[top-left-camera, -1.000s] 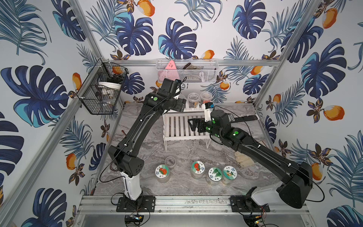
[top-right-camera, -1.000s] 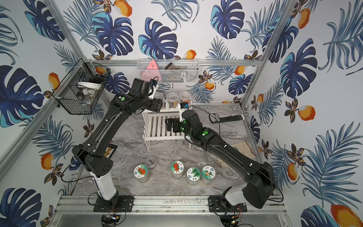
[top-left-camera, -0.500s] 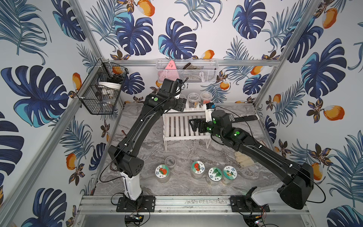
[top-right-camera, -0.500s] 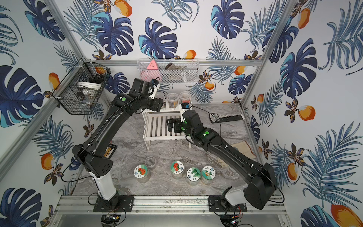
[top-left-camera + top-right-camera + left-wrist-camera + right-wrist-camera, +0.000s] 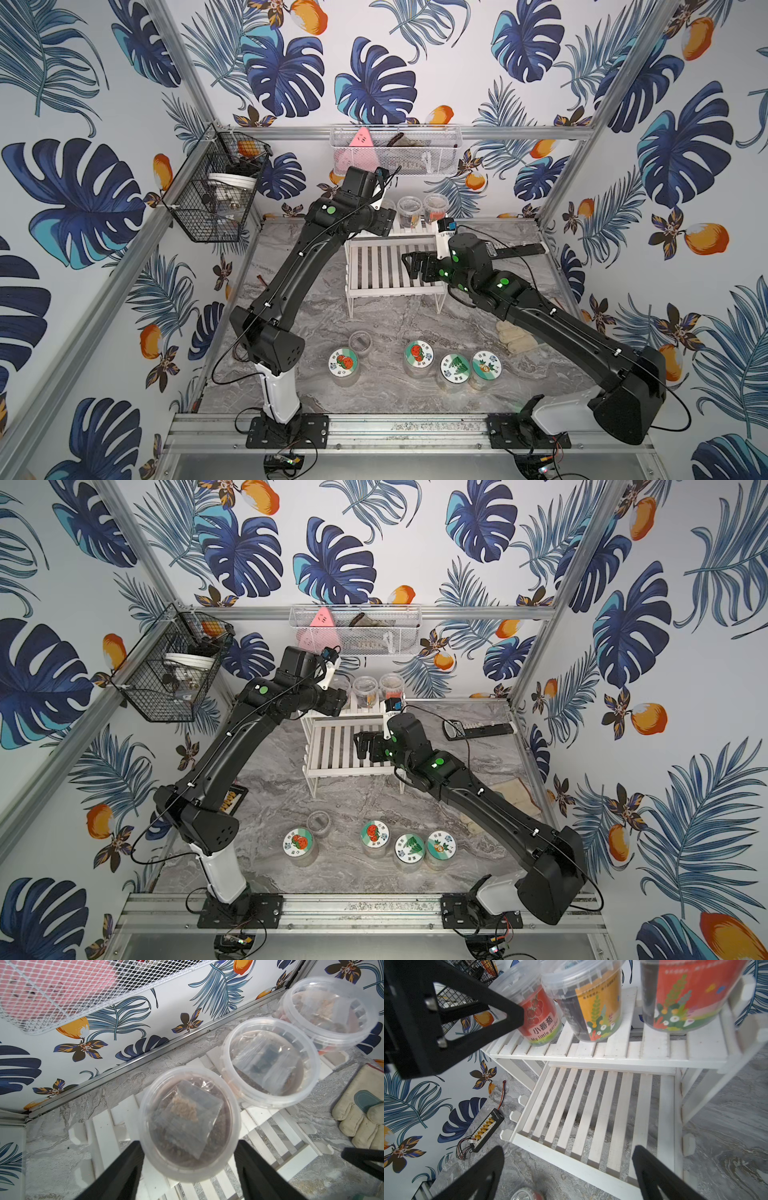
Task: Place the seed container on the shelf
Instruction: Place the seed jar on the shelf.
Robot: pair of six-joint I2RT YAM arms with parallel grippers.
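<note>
Seed container point(image 5: 189, 1124), a clear tub with a red tomato label and a seed packet showing through its top, stands on the upper tier of the shelf point(image 5: 374, 270). It is at the left arm's end of a row of three, and two more tubs point(image 5: 270, 1059) stand just beside it on the same tier.

The left tool point(image 5: 189, 1142) has one finger on each side of the seed container. In the right wrist view one finger point(image 5: 508, 1014) lies against the labelled side. The other is hidden behind the tub, so I cannot tell whether the tool grips it or only brackets it.

The right tool point(image 5: 569, 1149) hangs over the shelf's lower tier, its fingers spread wide and holding nothing.

In both top views four jars point(image 5: 419, 353) with picture lids stand in a loose row on the table point(image 5: 395, 316) in front of the shelf. A small clear cup point(image 5: 359, 340) is near the leftmost jar. A pale glove point(image 5: 515, 336) lies on the table beside the right arm.
</note>
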